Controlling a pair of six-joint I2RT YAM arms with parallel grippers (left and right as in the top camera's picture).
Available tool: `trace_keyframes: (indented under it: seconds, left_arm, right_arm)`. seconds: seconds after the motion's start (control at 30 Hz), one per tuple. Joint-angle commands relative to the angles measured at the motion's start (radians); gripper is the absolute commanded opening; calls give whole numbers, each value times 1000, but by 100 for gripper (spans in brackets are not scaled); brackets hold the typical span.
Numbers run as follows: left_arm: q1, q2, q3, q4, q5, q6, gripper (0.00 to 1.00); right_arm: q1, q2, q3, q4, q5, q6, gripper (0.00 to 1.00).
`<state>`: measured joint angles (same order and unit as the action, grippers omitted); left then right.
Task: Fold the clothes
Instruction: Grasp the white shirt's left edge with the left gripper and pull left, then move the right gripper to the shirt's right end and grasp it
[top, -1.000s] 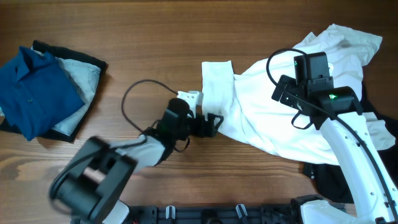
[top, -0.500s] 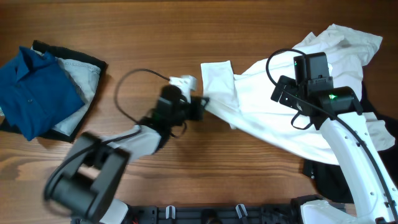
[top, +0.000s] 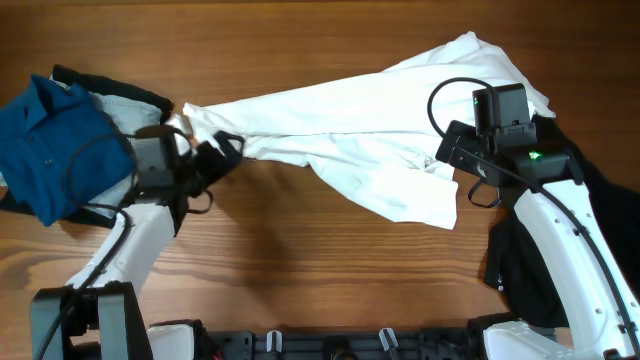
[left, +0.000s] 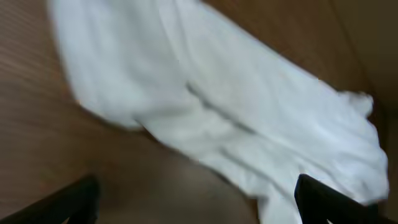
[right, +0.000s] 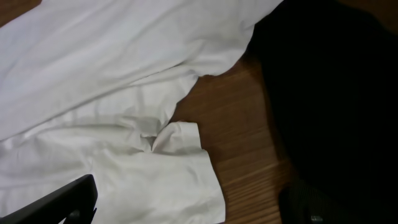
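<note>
While the overhead camera takes in the whole spread, it does not show plainly how either pair of fingers stands. From above, the white T-shirt (top: 350, 130) lies pulled out in a long band across the wooden table (top: 300, 40). Its narrow, bunched end is at the left by the left arm's wrist, and its wider body is at the right, partly under the right arm.

Only this view shows the pile at the far left: a blue shirt (top: 50, 140) on top of a pale grey garment (top: 135, 120), with an edge of black cloth (top: 110, 88) beneath. The T-shirt's bunched end lies just beside that pile.

The left wrist camera is blurred, yet it settles the left gripper (left: 196, 193). Its two dark fingertips sit in the bottom corners, spread wide, with bare wood and a trailing edge of white cloth between them and nothing pinched. Whether the cloth touches the right-hand fingertip cannot be told through the blur.

The right wrist camera is sharp. The right gripper (right: 193, 199) is likewise spread wide and holds nothing, hanging above the T-shirt. Here a short sleeve with its hemmed edge and the creases around it show clearly, where the overhead view gives only a white patch. A strip of wood separates the sleeve from a black garment (right: 336, 93) on the right, and the T-shirt's upper edge meets that garment.
</note>
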<state>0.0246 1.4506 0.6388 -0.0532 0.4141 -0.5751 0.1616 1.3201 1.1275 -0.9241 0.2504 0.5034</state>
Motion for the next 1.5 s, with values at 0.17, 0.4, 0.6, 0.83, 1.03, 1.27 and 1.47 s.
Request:
trace_keyframes:
  seconds: [0.17,0.4,0.6,0.83,1.03,1.27,1.47]
  left_arm:
    - [-470,63,-5,34,-129,-195,100]
    - [-702,342,-5,398,-169,-410,82]
    - [-727,496,-3,694,-214,-439,25]
    - [-553,290,-3,261,-63,-369,4]
    - [-124,-111,-3,-397,-315,-154,4]
    - [110,-216,-3,-556,-62,-134,64]
    - [20,-211,-14,-639,-64,-134,58]
  right_arm:
    - [-5,-2,4,-8,-5,-9,100]
    - [-5,-2,4,-12,-6,-6,100]
    - [-5,-2,4,-11,-6,-6,100]
    - [-74,3,4,-12,-37,-89,100]
    - [-124,97,3,-66,-212,-214,67]
    - [-124,275,-21,-74,-211,-206,49]
    - [-221,454,-21,-41,-211,-231,29]
